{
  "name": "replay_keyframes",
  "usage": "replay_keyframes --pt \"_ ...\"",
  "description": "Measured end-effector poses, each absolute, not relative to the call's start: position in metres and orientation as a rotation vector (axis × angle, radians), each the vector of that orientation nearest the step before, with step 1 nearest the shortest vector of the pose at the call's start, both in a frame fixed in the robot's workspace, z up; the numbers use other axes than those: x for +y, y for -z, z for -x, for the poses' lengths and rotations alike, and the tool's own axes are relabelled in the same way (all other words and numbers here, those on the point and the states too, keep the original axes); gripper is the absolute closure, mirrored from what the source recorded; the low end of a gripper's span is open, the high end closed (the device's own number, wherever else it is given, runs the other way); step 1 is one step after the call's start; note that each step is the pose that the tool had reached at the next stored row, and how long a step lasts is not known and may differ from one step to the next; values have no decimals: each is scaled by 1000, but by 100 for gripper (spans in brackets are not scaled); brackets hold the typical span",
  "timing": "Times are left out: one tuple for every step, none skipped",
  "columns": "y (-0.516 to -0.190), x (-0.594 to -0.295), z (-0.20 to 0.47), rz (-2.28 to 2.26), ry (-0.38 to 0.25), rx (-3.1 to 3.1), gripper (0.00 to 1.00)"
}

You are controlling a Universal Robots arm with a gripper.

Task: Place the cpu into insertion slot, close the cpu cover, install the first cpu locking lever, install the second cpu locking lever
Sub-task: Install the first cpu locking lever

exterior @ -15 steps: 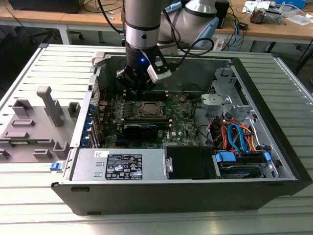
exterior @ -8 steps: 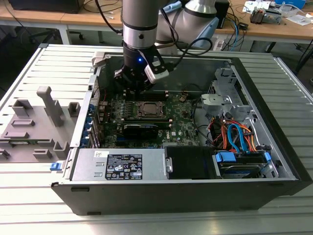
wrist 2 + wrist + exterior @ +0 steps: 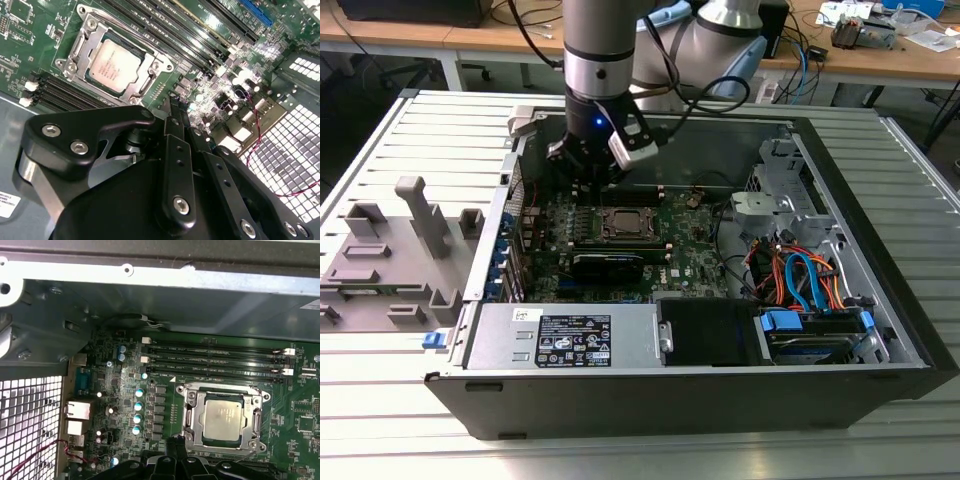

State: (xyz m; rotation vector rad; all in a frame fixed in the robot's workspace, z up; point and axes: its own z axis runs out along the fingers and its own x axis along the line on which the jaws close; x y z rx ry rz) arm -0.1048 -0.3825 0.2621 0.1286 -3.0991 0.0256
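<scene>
surface point(image 3: 380, 420): pale ribbed metal, carries the open computer case point(image 3: 880, 390) and a grey plastic fixture point(image 3: 390, 260) at the exterior view's left.
circuit board point(image 3: 690, 250): green, lies flat on the case floor; silvery-grey power supply box point(image 3: 570, 335) sits along the near case edge.
arm point(image 3: 600, 50): comes down from above into the case, just to the exterior view's left of the socket.
tool point(image 3: 176, 107): black fingers point(image 3: 172, 125) pressed together, narrow, holding nothing visible; tip hangs over the board just beside one corner of the socket, contact with the board cannot be judged.
cpu point(image 3: 223, 418): silvery-grey square, seated flat in the insertion slot point(image 3: 192, 435); seen in both wrist views.
cpu cover point(image 3: 257, 426): silvery frame lying down flat around the chip, which shows through its window.
memory slots point(image 3: 215, 360): long, narrow, black, run parallel just beside the socket.
cables point(image 3: 800, 280): orange and blue bundle at the exterior view's right, well apart from the tool.
</scene>
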Motion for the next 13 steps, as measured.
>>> replay_keyframes --pt "-262 -381 105 -129 -26 -3099 89" --pt "-262 -380 105 -129 -25 -3099 89" --pt "-262 -379 106 -129 -25 -3099 89" --pt "-262 -377 106 -129 -25 -3099 89" --pt "-262 -375 108 -129 -25 -3099 89" --pt "-262 -373 110 -129 -25 -3099 89" --pt "-262 -371 110 -129 -25 -3099 89" --pt "-262 -368 111 -129 -25 -3099 89" --pt "-262 -366 112 -129 -25 -3099 89" --pt "-262 -364 113 -129 -25 -3099 89" --pt "-262 -363 114 -129 -23 -3099 89" --pt "-262 -361 114 -129 -21 -3099 89" --pt "-262 -360 116 -129 -18 -3099 89"
